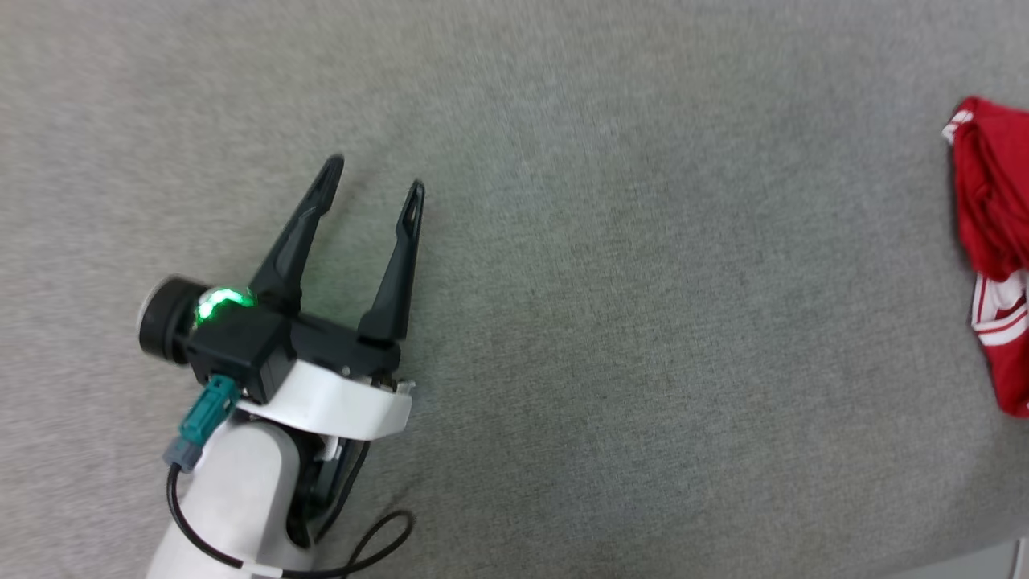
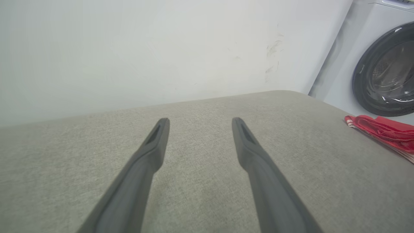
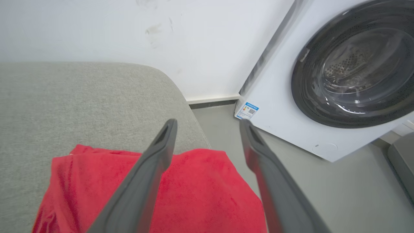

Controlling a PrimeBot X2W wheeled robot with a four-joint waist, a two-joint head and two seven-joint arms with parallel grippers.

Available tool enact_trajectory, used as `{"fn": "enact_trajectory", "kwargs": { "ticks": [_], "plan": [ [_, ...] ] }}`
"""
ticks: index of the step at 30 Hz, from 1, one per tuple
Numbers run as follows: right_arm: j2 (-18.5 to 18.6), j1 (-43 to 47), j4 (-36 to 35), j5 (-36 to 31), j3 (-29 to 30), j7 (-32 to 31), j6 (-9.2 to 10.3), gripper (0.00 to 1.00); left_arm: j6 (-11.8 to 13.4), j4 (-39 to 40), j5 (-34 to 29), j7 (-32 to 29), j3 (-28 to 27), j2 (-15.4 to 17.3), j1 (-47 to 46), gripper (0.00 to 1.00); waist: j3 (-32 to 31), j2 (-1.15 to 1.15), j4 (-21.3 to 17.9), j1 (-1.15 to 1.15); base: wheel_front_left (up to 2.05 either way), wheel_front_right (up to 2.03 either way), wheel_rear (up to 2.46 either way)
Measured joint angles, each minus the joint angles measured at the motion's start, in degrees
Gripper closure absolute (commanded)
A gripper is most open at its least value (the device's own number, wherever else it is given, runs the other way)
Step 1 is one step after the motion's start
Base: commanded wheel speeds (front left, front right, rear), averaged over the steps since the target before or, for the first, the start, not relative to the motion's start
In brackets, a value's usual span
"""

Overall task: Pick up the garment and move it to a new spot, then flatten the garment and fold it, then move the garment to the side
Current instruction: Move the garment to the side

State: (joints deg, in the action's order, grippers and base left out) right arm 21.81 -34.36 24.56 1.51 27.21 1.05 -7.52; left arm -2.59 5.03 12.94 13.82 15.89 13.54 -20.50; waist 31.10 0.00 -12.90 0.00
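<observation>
Red garment [image 3: 200, 191] seemingly folded | left hand [image 1: 375, 177] spread, empty | right hand [image 3: 208, 124] spread above it

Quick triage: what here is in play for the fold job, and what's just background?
In play:
- garment, bunched at the right edge of the pad
- left gripper, open
- right gripper, open
- grey pad, the work surface

Background:
- washer
- wall
- floor

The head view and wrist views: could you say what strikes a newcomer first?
The red garment bunched at the right edge of the grey surface stands out. The open left claw, with a green light at its base, shows at lower left. Beyond the open right claw stands a white washing machine.
</observation>
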Motion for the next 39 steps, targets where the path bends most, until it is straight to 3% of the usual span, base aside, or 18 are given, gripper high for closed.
{"fn": "enact_trajectory", "kwargs": {
  "ticks": [9,22,32,39],
  "plan": [
    [-6.14,12.63,-10.45,3.48,-7.32,6.01,0.0,0.0,2.34,-4.09,2.14,1.08,-2.12,-3.3,6.34,0.0,-9.42,0.0,3.25,-0.01,0.0,0.0,0.0],
    [-14.64,29.58,-20.87,9.76,-19.73,5.43,0.0,0.0,3.48,-6.86,2.29,1.24,-6.7,-5.13,16.09,0.0,-21.52,0.0,10.55,-0.02,0.0,0.0,0.0],
    [-17.24,42.27,-32.54,9.49,-23.16,0.67,0.01,0.0,2.58,-7.97,1.32,1.24,-8.4,-4.75,24.09,0.0,-30.41,0.0,13.37,-0.02,0.0,0.0,0.0],
    [-18.18,47.55,-38.2,8.62,-23.28,-2.15,0.01,0.0,2.04,-8.31,0.92,1.24,-8.36,-5.32,26.2,0.0,-32.64,0.0,13.24,-0.02,0.0,0.0,0.0]
  ]
}}
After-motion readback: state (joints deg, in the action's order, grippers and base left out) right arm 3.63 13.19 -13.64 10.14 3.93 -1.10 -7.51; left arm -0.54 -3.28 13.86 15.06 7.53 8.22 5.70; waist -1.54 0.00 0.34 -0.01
